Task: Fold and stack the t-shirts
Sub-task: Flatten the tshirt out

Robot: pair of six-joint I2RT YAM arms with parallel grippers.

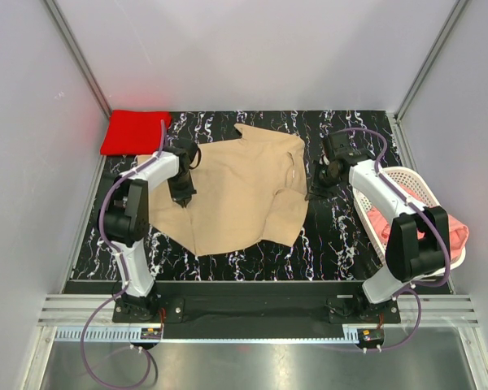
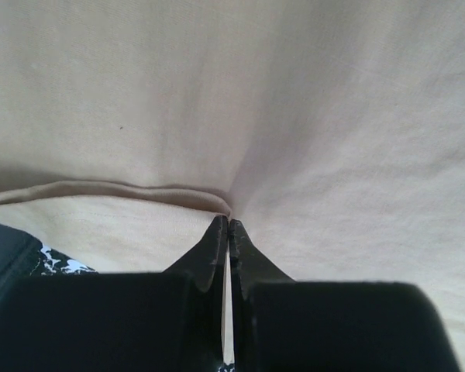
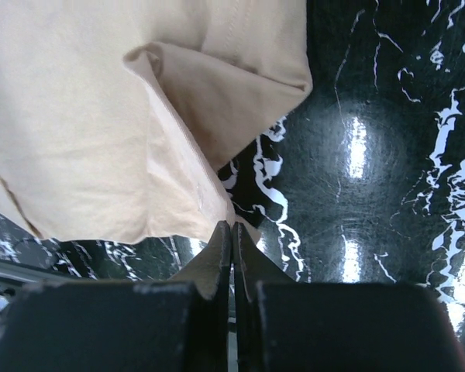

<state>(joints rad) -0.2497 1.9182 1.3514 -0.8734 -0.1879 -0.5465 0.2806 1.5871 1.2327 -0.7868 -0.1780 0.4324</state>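
The tan t-shirt lies spread on the black marbled table, partly folded and creased. My left gripper is at the shirt's left side. In the left wrist view it is shut, pinching a raised fold of the tan cloth. My right gripper is at the shirt's right edge. In the right wrist view it is shut on a corner of the tan cloth, which hangs a little above the table. A folded red t-shirt lies at the back left. A salmon-pink t-shirt lies in the basket.
The white lattice basket stands at the table's right edge, beside the right arm. Grey walls enclose the table on the left, back and right. The black marbled table top shows to the right of the tan shirt.
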